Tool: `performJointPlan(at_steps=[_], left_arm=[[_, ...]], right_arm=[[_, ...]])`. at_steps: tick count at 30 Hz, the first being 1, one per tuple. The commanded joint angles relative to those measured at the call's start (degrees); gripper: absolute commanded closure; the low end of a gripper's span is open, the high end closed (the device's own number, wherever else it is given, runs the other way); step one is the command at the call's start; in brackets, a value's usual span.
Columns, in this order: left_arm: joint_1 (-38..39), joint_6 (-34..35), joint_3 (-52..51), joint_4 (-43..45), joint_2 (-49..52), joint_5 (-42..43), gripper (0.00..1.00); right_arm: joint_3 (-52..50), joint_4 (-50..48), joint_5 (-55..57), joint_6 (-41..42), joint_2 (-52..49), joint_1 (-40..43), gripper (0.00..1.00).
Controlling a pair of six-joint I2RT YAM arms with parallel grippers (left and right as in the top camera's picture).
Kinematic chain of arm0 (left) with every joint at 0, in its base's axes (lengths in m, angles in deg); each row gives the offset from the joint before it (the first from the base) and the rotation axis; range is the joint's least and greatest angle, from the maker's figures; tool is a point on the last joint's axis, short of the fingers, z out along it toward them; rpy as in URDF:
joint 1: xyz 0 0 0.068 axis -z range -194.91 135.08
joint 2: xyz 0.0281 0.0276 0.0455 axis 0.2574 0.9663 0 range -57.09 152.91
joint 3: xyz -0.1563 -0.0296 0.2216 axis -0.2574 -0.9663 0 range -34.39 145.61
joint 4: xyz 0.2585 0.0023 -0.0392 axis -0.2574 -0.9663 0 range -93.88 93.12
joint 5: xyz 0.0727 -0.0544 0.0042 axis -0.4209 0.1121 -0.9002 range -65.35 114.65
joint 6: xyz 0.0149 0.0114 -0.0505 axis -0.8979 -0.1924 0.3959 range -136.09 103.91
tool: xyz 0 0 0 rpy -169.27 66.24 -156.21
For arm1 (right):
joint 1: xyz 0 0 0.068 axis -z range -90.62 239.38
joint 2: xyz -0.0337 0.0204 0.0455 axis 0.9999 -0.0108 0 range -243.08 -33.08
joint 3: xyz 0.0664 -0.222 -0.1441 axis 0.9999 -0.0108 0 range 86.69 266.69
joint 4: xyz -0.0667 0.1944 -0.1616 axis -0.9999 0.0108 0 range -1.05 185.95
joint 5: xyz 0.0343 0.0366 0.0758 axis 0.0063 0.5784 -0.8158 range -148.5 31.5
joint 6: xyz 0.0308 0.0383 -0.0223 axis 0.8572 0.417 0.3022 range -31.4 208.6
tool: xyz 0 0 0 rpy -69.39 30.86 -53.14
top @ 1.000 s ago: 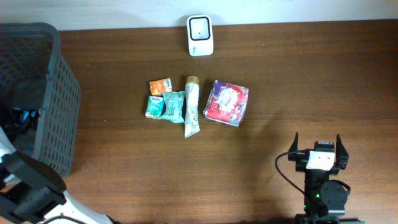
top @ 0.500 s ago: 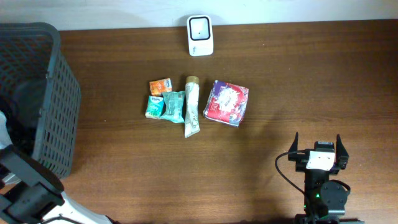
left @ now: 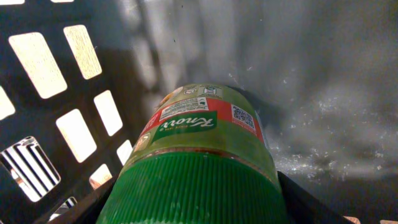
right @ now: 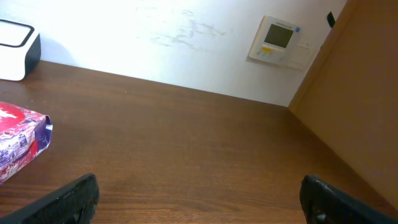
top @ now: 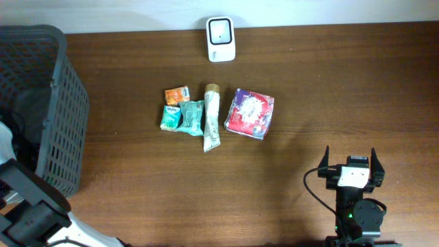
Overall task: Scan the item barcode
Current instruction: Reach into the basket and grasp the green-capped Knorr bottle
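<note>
The left gripper [left: 193,211] cannot be seen from overhead, being sunk in the dark slatted basket [top: 65,103] at the table's [top: 329,89] left edge. On its own wrist camera only two dark fingers [left: 78,208] are made out, cut off by the lower frame edge. They are set on either side of the green ribbed lid [left: 193,186] of a Knorr jar [left: 205,134] that sits inside the basket. Whether the pads press the lid or merely flank it cannot be told, so a grip cannot be confirmed. The jar is hidden from overhead. Its long axis is seen almost end-on, with the lid turned toward the wrist camera and the base pointed away toward the basket's grey wall; how steeply it is tilted cannot be judged. On its red and green label the word "Knorr" is read in white; a QR code and small white panels of print too fine to read are set beside it. The right gripper [top: 350,162] is parked near the table's front right corner, its jaws spread wide and nothing held. A white scanner [top: 220,39] is stood at the middle of the far edge. Near the table's centre an orange packet [top: 177,94], a teal tissue pack [top: 171,117], a teal packet [top: 192,116], a tube [top: 211,116] and a red and purple packet [top: 250,113] are clustered; their print cannot be read.
</note>
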Motion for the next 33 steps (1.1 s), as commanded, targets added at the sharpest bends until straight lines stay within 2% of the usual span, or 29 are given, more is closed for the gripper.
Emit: performJointPlan(at_steps=[1,4,6,10,13,14,15,19,21,23,24,26,29,33], left_arm=[[-0.48,0.33,-0.48,0.07,-0.07,2.64,0.47],[-0.48,-1.90,2.01,-0.24,-0.07,3.17,0.61],[-0.48,-2.08,7.41,-2.91,-0.07,3.15,0.70],[-0.48,-2.08,25.51,-11.37,-0.07,3.17,0.69],[-0.46,-2.29,46.29,-19.89,-0.07,5.22,0.68],[-0.37,-7.85,54.62,-19.85,-0.90,12.22,0.70],[-0.35,-7.87,59.41,-19.85,-2.36,16.09,0.70],[0.11,-7.89,65.26,-19.39,-8.94,26.75,0.68],[4.42,-7.89,65.26,-19.21,-12.15,29.29,0.66],[13.40,-8.46,65.05,-18.69,-12.44,28.92,0.66],[19.19,-9.68,64.35,-16.92,-11.98,26.82,0.66],[30.71,-9.64,63.67,-15.43,-9.70,17.16,0.66],[45.03,-9.66,63.67,-13.27,-2.21,8.66,0.66],[55.98,-9.86,63.67,-3.08,12.09,5.86,0.64]], right_arm=[[-0.52,0.09,0.68,0.02,0.33,-0.13,0.01],[-0.52,0.09,0.68,0.02,0.33,-0.15,0.01],[-0.52,0.09,0.68,0.02,0.33,-0.15,0.02],[-0.52,0.11,0.70,0.02,0.33,-0.13,0.01],[-0.52,0.11,0.70,0.02,0.35,-0.13,0.02],[-0.52,0.09,0.68,0.02,0.35,-0.13,0.01],[-0.52,0.11,0.68,0.02,0.35,-0.13,0.01],[-0.52,0.09,0.68,0.02,0.33,-0.13,0.01],[-0.52,0.09,0.70,0.02,0.35,-0.13,0.01],[-0.52,0.11,0.70,0.02,0.33,-0.13,0.02],[-0.52,0.09,0.70,0.02,0.33,-0.13,0.02],[-0.52,0.11,0.70,0.02,0.33,-0.13,0.01],[-0.52,0.11,0.70,0.02,0.35,-0.15,0.01],[-0.52,0.09,0.70,0.02,0.35,-0.13,0.01]])
